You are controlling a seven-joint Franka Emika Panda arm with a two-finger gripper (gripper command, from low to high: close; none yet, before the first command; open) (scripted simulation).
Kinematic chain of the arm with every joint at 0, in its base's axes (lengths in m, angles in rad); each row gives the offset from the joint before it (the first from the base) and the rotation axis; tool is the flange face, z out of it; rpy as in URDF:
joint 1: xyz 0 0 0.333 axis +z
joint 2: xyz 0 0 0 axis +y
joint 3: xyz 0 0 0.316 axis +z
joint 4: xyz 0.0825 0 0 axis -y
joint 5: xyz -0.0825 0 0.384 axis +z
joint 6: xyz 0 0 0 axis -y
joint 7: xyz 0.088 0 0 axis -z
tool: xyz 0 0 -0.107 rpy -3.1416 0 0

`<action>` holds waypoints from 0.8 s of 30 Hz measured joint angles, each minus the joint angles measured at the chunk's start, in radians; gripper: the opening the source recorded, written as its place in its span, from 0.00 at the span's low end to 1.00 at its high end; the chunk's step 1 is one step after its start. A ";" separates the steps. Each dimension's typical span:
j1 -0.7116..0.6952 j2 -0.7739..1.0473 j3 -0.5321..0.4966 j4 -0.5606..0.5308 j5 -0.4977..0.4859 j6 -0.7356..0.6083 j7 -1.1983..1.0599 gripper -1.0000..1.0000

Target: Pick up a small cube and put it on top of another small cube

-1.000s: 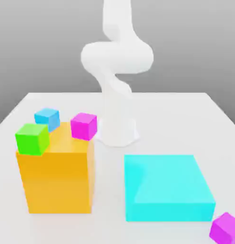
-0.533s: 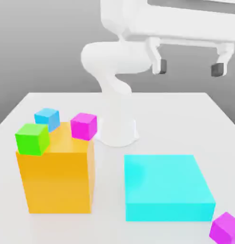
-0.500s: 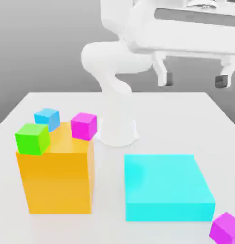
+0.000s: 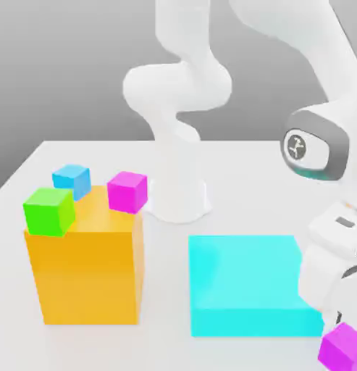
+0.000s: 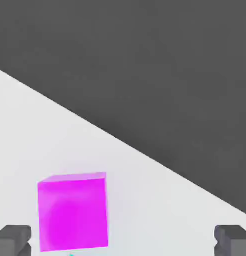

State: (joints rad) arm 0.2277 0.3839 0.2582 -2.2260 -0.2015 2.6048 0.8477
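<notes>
Exterior view: white robot arm (image 4: pixel 322 145) bent down at 4 o'clock of the frame, wrist low over the white surface (image 4: pixel 166 348), just above the small glossy purple-magenta cube (image 4: pixel 343 347) sitting at the 5 o'clock corner, right beside the big flat cyan block (image 4: pixel 253 279). Tall orange block (image 4: pixel 87 272) at 8 o'clock carries a small green cube (image 4: pixel 48 210) and a pinker magenta small cube (image 4: pixel 127 191); a small blue cube (image 4: pixel 72 180) sits on top too, at the back.

Hand view: gripper (image 5: pixel 123 239) spread wide, both dark fingertips (image 5: pixel 13 238) at the frame edges, nothing held. Purple-magenta cube lies on the surface between the fingers, off-centre, close to one fingertip.

Risks, as judgement: cube is not centred in the gap, so a straight descent could land the near finger on the cube's top edge or nudge it sideways. Cube also looks near the surface edge; a push might send it off. Cyan block nearby could clip the wrist.
</notes>
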 joint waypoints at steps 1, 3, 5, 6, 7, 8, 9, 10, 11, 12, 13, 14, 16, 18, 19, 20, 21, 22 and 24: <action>0.011 0.036 -0.008 0.006 -0.011 0.022 0.007 0.50; 0.032 0.109 -0.031 0.021 -0.039 0.073 0.026 0.50; 0.044 0.145 -0.046 0.028 -0.053 0.100 0.036 0.00; 0.044 0.145 -0.046 0.028 -0.053 0.100 0.036 0.00; 0.044 0.145 -0.046 0.028 -0.052 0.101 0.036 0.00; 0.044 0.145 -0.045 0.028 -0.052 0.101 0.036 0.00; 0.044 0.145 -0.045 0.028 -0.052 0.101 0.036 0.00; 0.051 0.163 -0.053 0.032 -0.059 0.114 0.040 0.00; 0.047 0.153 -0.049 0.030 -0.055 0.107 0.038 0.00; 0.040 0.131 -0.040 0.025 -0.045 0.089 0.031 0.00; 0.032 0.101 -0.029 0.019 -0.032 0.067 0.021 0.00; 0.024 0.068 -0.017 0.011 -0.017 0.041 0.010 0.00; 0.004 -0.002 -0.010 -0.008 0.008 -0.009 -0.002 0.00; -0.020 -0.074 -0.029 -0.034 0.021 -0.053 0.003 0.00; -0.033 -0.110 -0.039 -0.048 0.026 -0.075 0.007 0.00; -0.045 -0.146 -0.051 -0.061 0.031 -0.097 0.011 0.00; -0.057 -0.182 -0.063 -0.075 0.036 -0.119 0.016 0.00; -0.070 -0.218 -0.075 -0.089 0.041 -0.141 0.020 0.00; -0.103 -0.290 -0.098 -0.116 0.050 -0.185 0.030 0.00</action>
State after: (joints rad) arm 0.1244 0.0942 0.1598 -2.3421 -0.1516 2.4202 0.8779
